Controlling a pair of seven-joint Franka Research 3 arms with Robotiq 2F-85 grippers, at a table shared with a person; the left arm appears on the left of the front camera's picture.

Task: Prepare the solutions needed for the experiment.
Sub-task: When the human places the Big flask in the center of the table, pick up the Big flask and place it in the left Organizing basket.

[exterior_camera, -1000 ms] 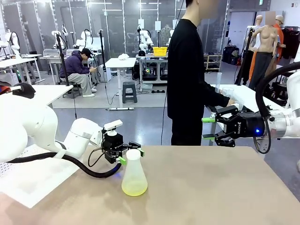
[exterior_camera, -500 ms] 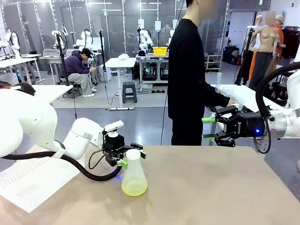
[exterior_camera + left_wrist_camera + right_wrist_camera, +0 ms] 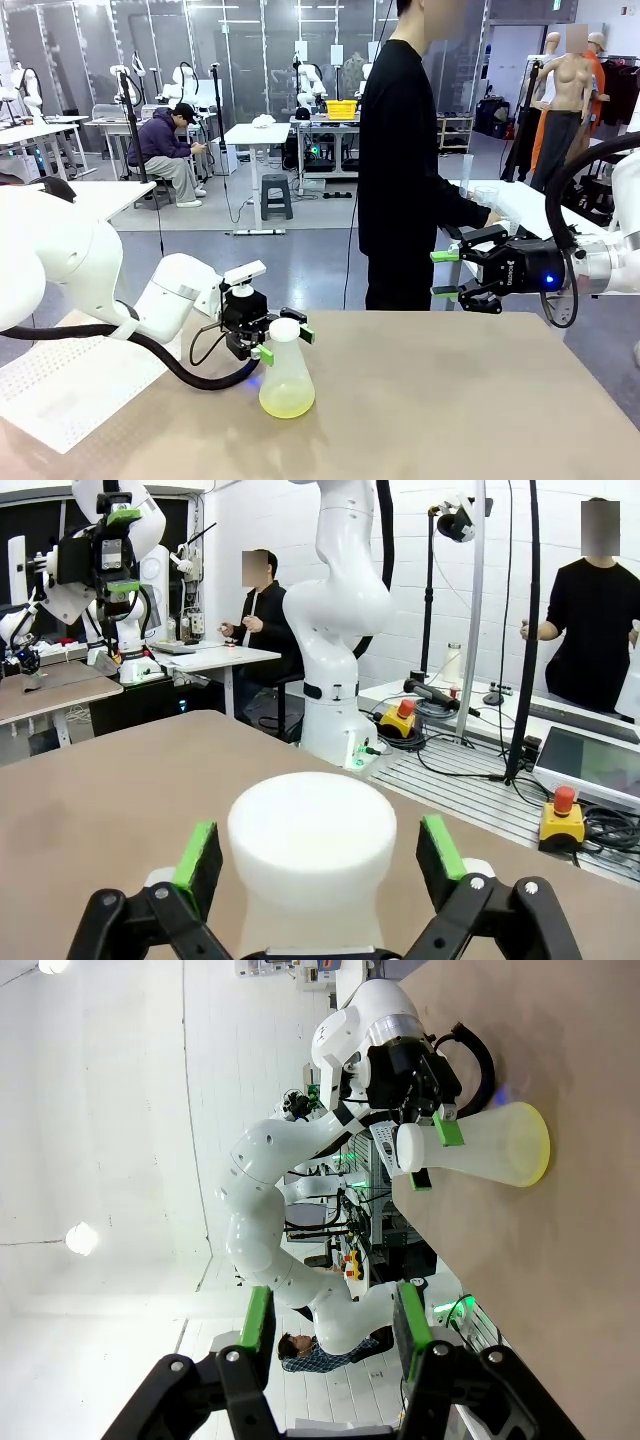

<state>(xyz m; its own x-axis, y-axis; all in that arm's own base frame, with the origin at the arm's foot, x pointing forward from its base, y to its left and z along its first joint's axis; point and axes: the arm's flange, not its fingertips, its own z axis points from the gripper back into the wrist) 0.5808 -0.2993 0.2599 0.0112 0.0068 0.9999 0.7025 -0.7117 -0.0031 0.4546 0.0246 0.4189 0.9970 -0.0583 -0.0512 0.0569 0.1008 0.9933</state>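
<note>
A frosted white conical flask (image 3: 287, 372) with a white cap (image 3: 285, 328) stands on the tan table (image 3: 450, 400), left of centre. The solutions (image 3: 287, 403) form a shallow yellow-green layer at its bottom. My left gripper (image 3: 284, 343) is open, its green pads on either side of the flask's neck just below the cap. In the left wrist view the cap (image 3: 312, 855) sits between the pads (image 3: 198, 852) with gaps on both sides. My right gripper (image 3: 445, 275) hovers open and empty over the table's far right edge. From the right wrist, the flask (image 3: 495, 1145) lies far off.
A person in black (image 3: 400, 160) stands at the far side, turned toward another table at the right. A white perforated board (image 3: 60, 385) lies at the left of the table. The table's middle and right are bare.
My left gripper has crept a little to the right and down, closer around the flask's neck. The right arm and the flask have not moved.
</note>
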